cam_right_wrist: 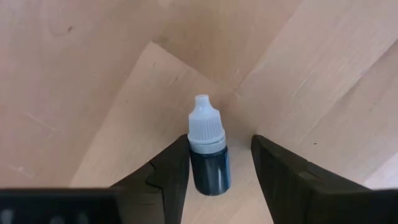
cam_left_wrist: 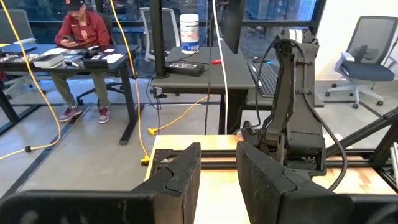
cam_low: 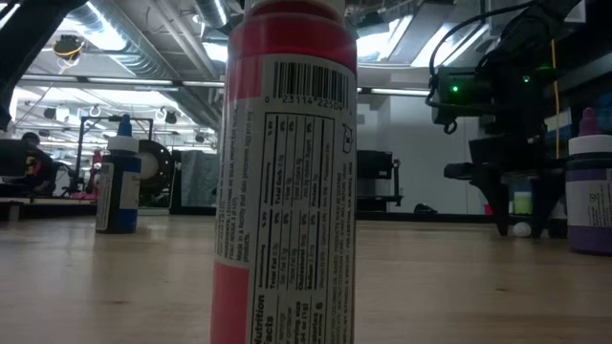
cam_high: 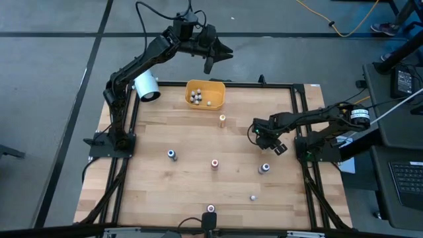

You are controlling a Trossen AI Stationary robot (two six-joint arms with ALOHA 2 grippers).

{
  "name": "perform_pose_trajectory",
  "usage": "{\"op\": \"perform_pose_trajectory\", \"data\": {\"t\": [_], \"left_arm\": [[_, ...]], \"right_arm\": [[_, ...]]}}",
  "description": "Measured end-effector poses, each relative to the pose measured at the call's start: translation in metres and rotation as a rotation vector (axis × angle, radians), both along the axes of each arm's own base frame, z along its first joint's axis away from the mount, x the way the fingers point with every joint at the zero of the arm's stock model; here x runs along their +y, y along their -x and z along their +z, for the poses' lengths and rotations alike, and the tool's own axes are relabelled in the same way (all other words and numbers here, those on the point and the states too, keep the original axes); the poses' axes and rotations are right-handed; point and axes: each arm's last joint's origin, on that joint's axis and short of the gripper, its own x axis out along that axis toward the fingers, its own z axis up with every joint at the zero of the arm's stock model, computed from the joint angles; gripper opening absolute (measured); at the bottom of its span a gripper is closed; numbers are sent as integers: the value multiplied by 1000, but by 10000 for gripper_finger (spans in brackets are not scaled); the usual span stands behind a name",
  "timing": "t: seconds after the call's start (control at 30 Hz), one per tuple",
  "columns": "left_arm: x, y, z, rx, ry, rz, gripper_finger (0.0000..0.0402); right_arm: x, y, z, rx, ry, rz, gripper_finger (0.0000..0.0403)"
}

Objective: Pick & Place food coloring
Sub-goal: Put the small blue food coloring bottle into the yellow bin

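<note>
A food coloring bottle [cam_right_wrist: 209,163], dark blue with a white cap, lies on its side on the wooden table. My right gripper [cam_right_wrist: 219,144] points down over it, open, one finger on each side; in the high view this gripper [cam_high: 272,142] hides the bottle. Other food coloring bottles stand on the table: blue-capped [cam_high: 172,155], red [cam_high: 215,163], purple [cam_high: 264,168], orange [cam_high: 223,119]. Several more lie in the yellow bin [cam_high: 215,87]. My left gripper [cam_high: 211,58] hangs high beyond the bin, open [cam_left_wrist: 217,155] and empty. My right gripper comes from above, its fingers along the bottle's two long sides. One finger [cam_right_wrist: 177,162] stands right at the bottle's body [cam_right_wrist: 194,167]; whether it touches, I cannot tell. The other finger [cam_right_wrist: 267,165] is clearly apart from it.
A white cylinder [cam_high: 147,86] lies at the far left beside the bin. A red bottle [cam_low: 287,172] stands right before the low camera at the near edge [cam_high: 211,209], and a small bottle [cam_high: 253,197] is near the front right. A person sits at a desk beyond the table [cam_left_wrist: 84,37].
</note>
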Motion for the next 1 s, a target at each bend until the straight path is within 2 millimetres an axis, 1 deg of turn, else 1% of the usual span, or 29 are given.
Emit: {"op": "perform_pose_trajectory", "data": {"t": [0.1,0.33,0.43,0.57,0.7,0.87,1.0], "left_arm": [[0,0,0,0,0,0,100],[0,0,0,4,3,0,100],[0,0,0,4,3,0,100],[0,0,0,4,3,0,100],[0,0,0,4,6,1,100],[0,0,0,3,52,11,100],[0,2,-1,10,61,13,100]], "right_arm": [[0,0,0,5,6,0,164],[0,2,0,25,13,-40,100],[0,3,0,29,14,-55,82],[-1,2,0,27,15,-55,80],[-2,-4,5,8,28,-56,86],[-7,-21,22,-82,76,-61,77],[-11,-36,40,-159,91,-71,77]]}}
